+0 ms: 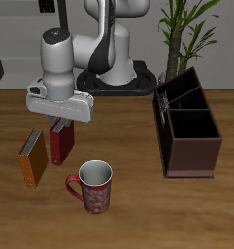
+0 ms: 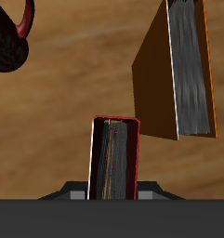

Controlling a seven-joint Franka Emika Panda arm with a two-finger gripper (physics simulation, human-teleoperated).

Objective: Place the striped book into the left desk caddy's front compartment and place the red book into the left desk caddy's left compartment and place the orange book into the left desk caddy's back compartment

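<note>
Table: wooden top, brown grain all across, with a potted plant standing at the back behind the organiser.
Arm: white robot arm reaching over the books, its head low above them.
Caddy: dark maroon-brown desk caddy, tall thin walls, several compartments, well apart from the books; no book shows in the compartments visible here.
Mug: red patterned mug with a pale inside, nearer the table's front edge than the books, just beside them.
Orange book: orange book standing on the table, leaning a little, greyish page edges plain in the wrist view.
Red book: red book upright just beside the orange one, right under the gripper; its pale page edges face the wrist camera.
Gripper: gripper down at the red book's top; fingers straddle it, contact can't be told.
Striped book: not visible in either view.
</note>
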